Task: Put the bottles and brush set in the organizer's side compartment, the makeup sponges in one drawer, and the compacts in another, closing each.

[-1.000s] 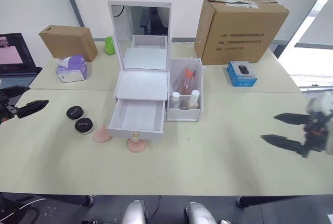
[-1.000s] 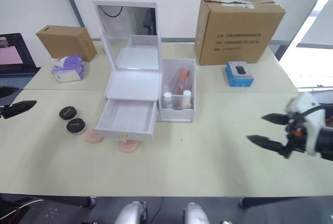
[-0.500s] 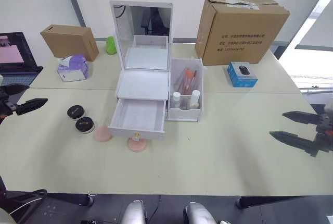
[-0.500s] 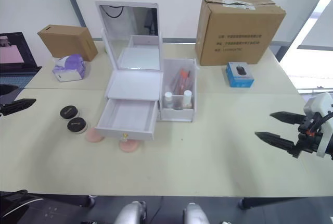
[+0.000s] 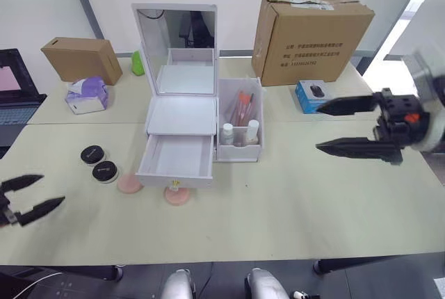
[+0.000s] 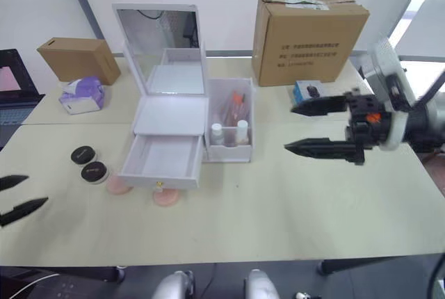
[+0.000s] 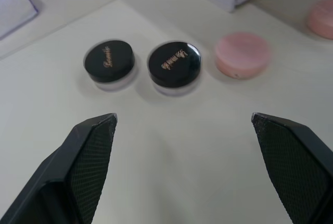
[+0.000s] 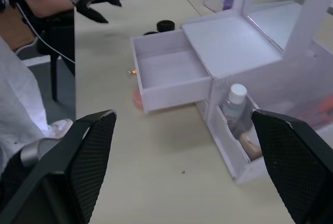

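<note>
Left eye view shows our white plastic organizer (image 5: 182,115) with its lower drawer (image 5: 176,158) pulled out and bare, bottles and brushes already in the side compartment (image 5: 240,128). Both pincers, left (image 5: 28,197) and right (image 5: 345,126), are spread and hold nothing. Next we judge the two round pink sponges (image 7: 242,55), on the table by the drawer front, go in; two black-lidded compacts (image 7: 174,63) wait alongside.

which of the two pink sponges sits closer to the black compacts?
The round pink makeup sponge at the open white drawer's left corner, right beside the nearer black-lidded compact. The other pink sponge lies under the drawer's gold knob, farther away.
</note>
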You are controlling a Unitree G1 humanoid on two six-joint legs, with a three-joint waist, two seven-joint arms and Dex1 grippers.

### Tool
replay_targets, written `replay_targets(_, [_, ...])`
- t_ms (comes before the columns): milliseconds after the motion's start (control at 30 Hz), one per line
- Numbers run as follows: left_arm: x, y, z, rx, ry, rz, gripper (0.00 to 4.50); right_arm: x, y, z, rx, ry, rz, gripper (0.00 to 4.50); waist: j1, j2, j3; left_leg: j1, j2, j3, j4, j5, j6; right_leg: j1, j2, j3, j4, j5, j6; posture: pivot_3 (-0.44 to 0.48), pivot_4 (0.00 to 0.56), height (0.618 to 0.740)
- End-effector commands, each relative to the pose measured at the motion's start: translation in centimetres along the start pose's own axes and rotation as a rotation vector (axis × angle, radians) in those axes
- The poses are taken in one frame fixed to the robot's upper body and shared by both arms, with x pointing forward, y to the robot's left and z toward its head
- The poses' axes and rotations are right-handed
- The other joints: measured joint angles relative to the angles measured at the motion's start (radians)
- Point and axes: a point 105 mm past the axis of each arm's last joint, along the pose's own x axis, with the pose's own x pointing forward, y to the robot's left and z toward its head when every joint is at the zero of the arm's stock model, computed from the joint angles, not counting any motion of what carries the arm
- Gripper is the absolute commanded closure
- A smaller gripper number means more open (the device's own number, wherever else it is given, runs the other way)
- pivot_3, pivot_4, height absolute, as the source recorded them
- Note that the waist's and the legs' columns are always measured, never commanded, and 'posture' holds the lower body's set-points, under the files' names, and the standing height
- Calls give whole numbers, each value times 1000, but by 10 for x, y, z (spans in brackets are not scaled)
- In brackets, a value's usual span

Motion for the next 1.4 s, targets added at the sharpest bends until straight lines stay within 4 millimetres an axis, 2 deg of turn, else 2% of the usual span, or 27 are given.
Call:
replay_targets(33, [0, -23, 17, 11, -51, 1, 43, 8, 4, 11, 17, -5, 61, 0, 7, -3, -2, 1, -1, 3, -2, 0, 0, -1, -8, -6, 0, 0, 0, 0, 150, 740])
replay_targets(233, [28, -103, 8, -48, -92, -90, 43, 21, 1, 20, 3, 3, 96, 0, 28, -2, -2, -1, -4, 9, -2, 0, -1, -3, -15, -12, -2, 2, -3, 0, 150, 740])
replay_targets(300, [45, -126, 4, -39, -104, -102, 43, 23, 4, 20, 1, 7, 100, 0, 31, -2, -2, -3, -4, 8, 0, 0, -1, -2, -14, -13, -3, 2, -1, 0, 150, 740])
replay_targets(500, [98, -163, 24, -103, -191, -132, 43, 20, 12, 16, 0, 29, 68, 0, 36, -2, -3, -3, -4, 2, 7, 0, 0, 3, -9, -13, -3, 4, 3, 0, 150, 740])
replay_targets(600, [118, -167, 27, -120, -178, -94, 43, 17, 16, 17, 1, 33, 51, 0, 33, -2, -3, -3, -5, 2, 8, 2, 3, 4, -9, -12, -2, 4, 5, 0, 150, 740])
replay_targets(667, [130, -160, 26, -112, -149, -5, 43, 15, 19, 16, 5, 39, 38, 0, 31, -2, -3, -2, -5, 1, 8, 5, 8, 5, -8, -12, -2, 5, 8, 0, 150, 740])
replay_targets(900, [166, -170, 35, -109, -137, 38, 43, 11, 25, 13, 24, 58, -26, 0, 28, -1, -4, -2, -5, -4, 8, 5, 9, 7, -4, -9, -2, 5, 9, 0, 150, 740])
replay_targets(967, [172, -174, 36, -101, -124, 28, 43, 12, 27, 11, 29, 59, -26, 0, 28, -1, -4, -2, -6, -4, 8, 5, 9, 7, -4, -9, -2, 5, 9, 0, 150, 740])
replay_targets(1067, [179, -170, 34, -84, -89, 57, 43, 12, 21, 14, 36, 53, -43, 0, 27, 0, -4, -2, -5, -5, 8, 5, 9, 7, -4, -8, -2, 5, 9, 0, 150, 740])
replay_targets(1200, [182, -172, 30, -85, -30, 45, 43, 13, 18, 16, 36, 52, -53, 0, 28, 0, -4, -2, -5, -6, 8, 5, 9, 6, -3, -8, -2, 5, 9, 0, 150, 740])
replay_targets(1233, [181, -173, 28, -101, -18, 42, 446, 13, 18, 16, 36, 52, -54, 0, 28, 0, -4, -1, -5, -6, 8, 5, 9, 6, -3, -8, -2, 5, 9, 0, 150, 740])
replay_targets(1367, [181, -175, 29, -124, -12, 31, 1539, 14, 16, 15, 37, 47, -56, 0, 28, 0, -5, -1, -5, -6, 8, 5, 9, 6, -3, -8, -3, 5, 9, 0, 150, 740])
replay_targets(1400, [180, -174, 28, -127, -11, 30, 1564, 15, 15, 15, 36, 46, -56, 0, 27, 1, -5, -1, -5, -6, 8, 5, 9, 6, -3, -8, -3, 5, 9, 0, 150, 740])
